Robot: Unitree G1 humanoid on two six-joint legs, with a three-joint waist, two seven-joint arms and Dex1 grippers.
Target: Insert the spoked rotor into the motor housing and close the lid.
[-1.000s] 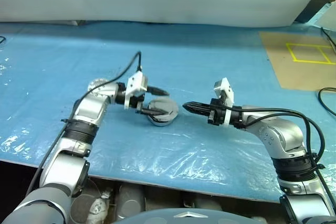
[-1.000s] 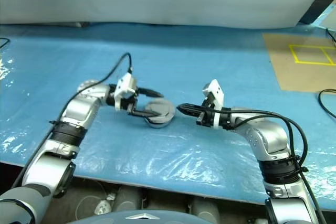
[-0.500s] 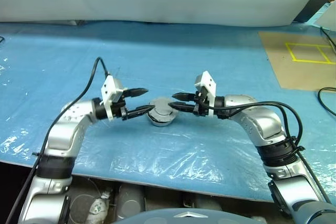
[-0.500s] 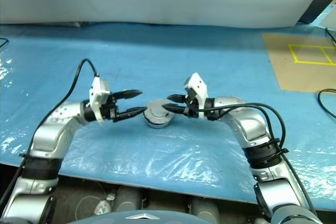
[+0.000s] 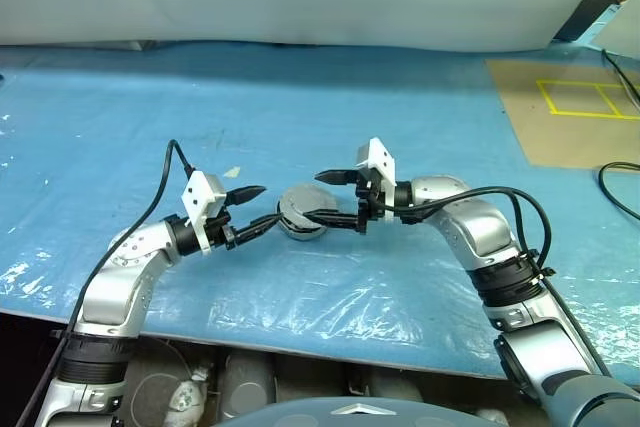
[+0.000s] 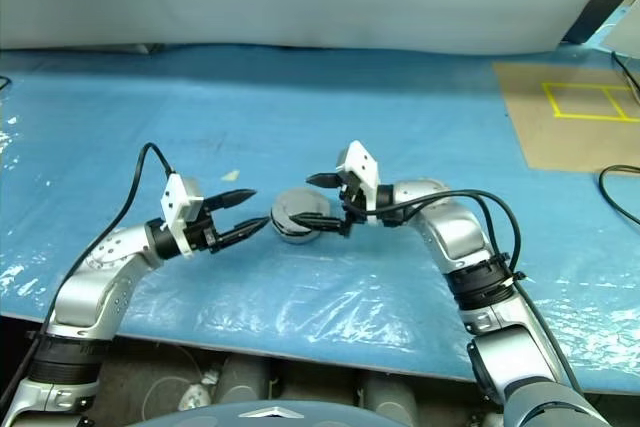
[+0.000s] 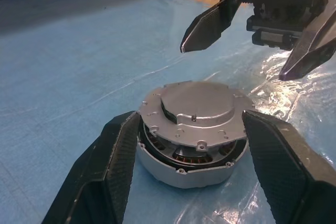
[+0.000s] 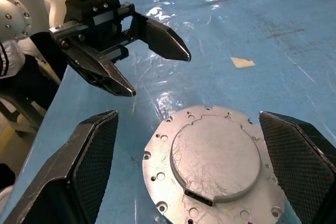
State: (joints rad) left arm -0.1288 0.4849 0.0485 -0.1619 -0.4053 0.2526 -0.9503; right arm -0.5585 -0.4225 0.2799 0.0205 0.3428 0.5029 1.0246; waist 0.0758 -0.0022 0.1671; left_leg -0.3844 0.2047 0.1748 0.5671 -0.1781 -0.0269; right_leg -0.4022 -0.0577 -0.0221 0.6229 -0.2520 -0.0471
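Note:
The motor housing [image 5: 301,226] stands on the blue table, a short silver cylinder. The lid [image 7: 197,103] lies askew on top of it, and copper windings show through a gap under its rim. The spoked rotor is hidden. My left gripper [image 5: 270,204] is open just left of the housing, its fingertips [image 7: 128,129] reaching the near edge on either side. My right gripper [image 5: 310,195] comes in from the right, open wide, one finger above the lid and one along the housing's front. From its wrist the lid [image 8: 215,161] sits between its fingers [image 8: 94,156], with the left gripper [image 8: 157,74] beyond.
The blue table [image 5: 400,97] is covered in crinkled plastic film. A brown sheet with yellow taped squares [image 5: 570,117] lies at the far right, a black cable [image 5: 620,187] beside it. A small pale scrap [image 5: 231,172] lies behind the left gripper.
My right gripper has opened from shut and moved left up to the housing. My left gripper has drawn back left and lower, off the lid, still open.

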